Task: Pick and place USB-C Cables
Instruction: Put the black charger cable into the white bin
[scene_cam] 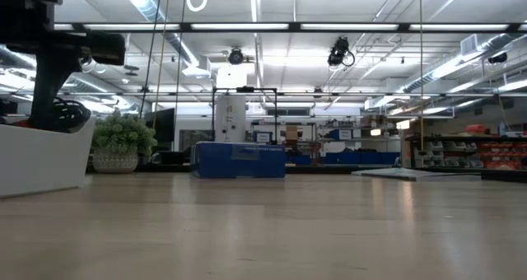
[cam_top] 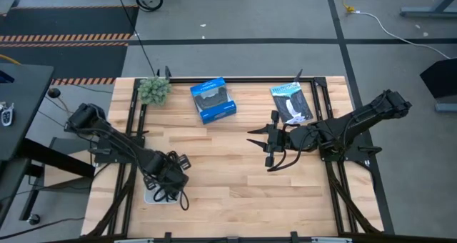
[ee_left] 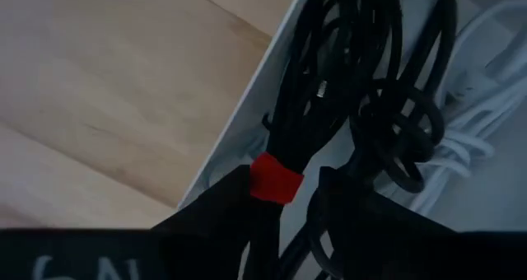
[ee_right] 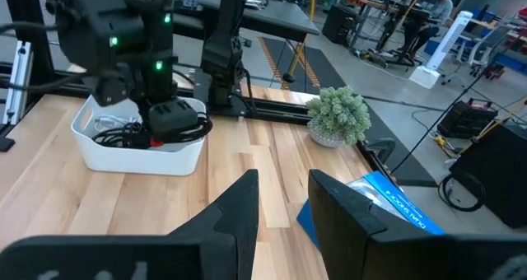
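Black cord bound by a red band [ee_left: 274, 179] is filling the left wrist view: this black-and-red cable [ee_left: 329, 74] is lying in a white bin [ee_right: 136, 152] with a black looped cable [ee_left: 403, 123] pressed against it and a white cable [ee_left: 478, 91] underneath, toward the bin's far wall. A pale blue cable is not showing in any view. The bin is sitting at the near left of the wooden table [cam_top: 235, 164], and the left gripper [cam_top: 168, 184] is hanging directly over it, its fingers [ee_left: 214, 222] reaching down at the red band. Whether those fingers are pinching the bundle or only straddling it, I cannot tell. The right gripper [cam_top: 265, 144] is waiting over the middle of the table toward the right, its claw partly open and holding nothing.

These bundles are looking light, limp and springy, with smooth jackets that are likely to slide under a loose pinch. The loops are lying tangled together, so lifting one is likely to drag a neighbour along. The banded waist is reading as the best grip point: there the strands are gathered tight and firm, whereas a single loose loop would be bending and slipping free. Nothing here seems fragile, though the plug ends should be kept out of the pinch.

A blue box [cam_top: 213, 100], a flat black-and-white packet [cam_top: 291, 102] and a small potted plant [cam_top: 154, 89] are standing along the far edge.
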